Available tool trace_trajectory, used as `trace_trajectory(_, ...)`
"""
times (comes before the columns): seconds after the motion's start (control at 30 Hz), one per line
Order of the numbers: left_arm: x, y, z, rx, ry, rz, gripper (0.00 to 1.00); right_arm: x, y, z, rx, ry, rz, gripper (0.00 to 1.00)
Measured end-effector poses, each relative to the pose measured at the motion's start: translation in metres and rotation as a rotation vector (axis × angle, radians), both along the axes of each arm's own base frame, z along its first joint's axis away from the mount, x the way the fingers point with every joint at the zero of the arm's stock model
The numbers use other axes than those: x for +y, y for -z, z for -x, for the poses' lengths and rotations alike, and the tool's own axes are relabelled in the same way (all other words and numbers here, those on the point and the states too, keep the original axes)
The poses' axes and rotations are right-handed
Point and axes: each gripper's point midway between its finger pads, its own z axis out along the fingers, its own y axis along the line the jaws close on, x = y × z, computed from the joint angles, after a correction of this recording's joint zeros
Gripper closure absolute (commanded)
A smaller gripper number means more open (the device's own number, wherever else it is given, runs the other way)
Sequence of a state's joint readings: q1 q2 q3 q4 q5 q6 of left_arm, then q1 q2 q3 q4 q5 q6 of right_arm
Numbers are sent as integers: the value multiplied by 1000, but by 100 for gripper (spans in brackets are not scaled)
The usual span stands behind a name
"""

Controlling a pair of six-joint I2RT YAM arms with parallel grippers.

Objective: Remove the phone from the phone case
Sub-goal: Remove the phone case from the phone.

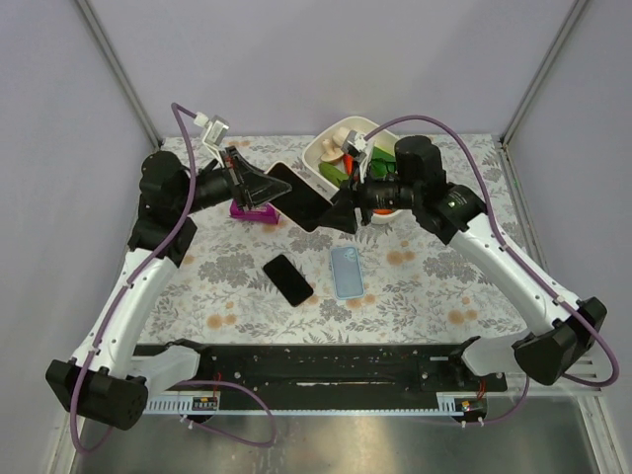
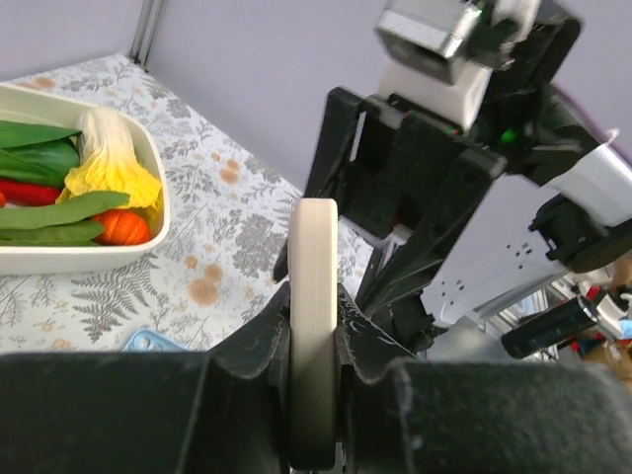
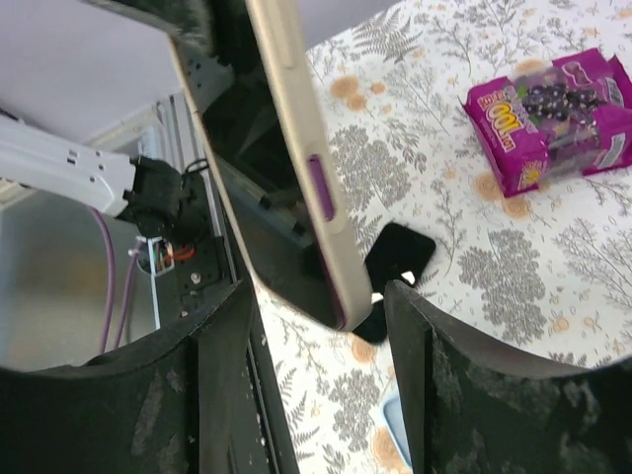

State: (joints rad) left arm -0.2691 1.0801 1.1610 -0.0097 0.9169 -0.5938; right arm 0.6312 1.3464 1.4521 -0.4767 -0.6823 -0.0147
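Top external view gives me the phone (image 1: 302, 196), screen up and inside its cream phone case (image 2: 313, 276), held tilted above the surface (image 1: 425, 286) between the two arms. On the left wrist view I see the left fingers (image 2: 259, 348) pressed against both faces of the phone case, pinching it edge-on. On the right wrist view the right fingers (image 3: 212, 395) stand spread, with the lower corner of the phone case hanging between them; I can't see either finger touching it. On the surface below lie a black phone (image 1: 287, 278) and, just beside it, a light blue case (image 1: 346, 272). A purple packet (image 3: 553, 118) sits under the left arm, and a white tub (image 2: 148, 222) of vegetables stands at the back.
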Motion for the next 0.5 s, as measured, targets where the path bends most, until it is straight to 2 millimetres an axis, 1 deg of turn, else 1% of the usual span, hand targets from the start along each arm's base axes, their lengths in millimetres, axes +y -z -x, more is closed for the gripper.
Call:
trace_trajectory(0.13,0,-15,-2,-1,-10,56,100,10,1,-6,66,-32,-71,38)
trace_trajectory(0.17,0,-17,-2,-13,-8,69,100,14,1,-5,87,-54,-88,40)
trace_trajectory(0.23,0,-18,-4,-13,-11,91,100,21,0,-5,116,-87,-116,47)
trace_trajectory(0.27,0,-15,-5,-8,-14,100,100,24,0,-5,128,-105,-130,52)
trace_trajectory(0.3,0,-13,-6,-3,-14,107,100,27,-1,-4,139,-125,-144,59)
trace_trajectory(0.4,-1,-3,-8,11,-13,113,100,31,2,3,180,-176,-164,94)
trace_trajectory(0.43,-1,0,-5,1,2,109,99,31,3,6,196,-197,-167,100)
trace_trajectory(0.47,-1,1,-1,-11,20,104,93,29,3,17,223,-257,-175,100)
trace_trajectory(0.5,-2,1,4,-10,35,102,89,28,3,21,221,-284,-179,100)
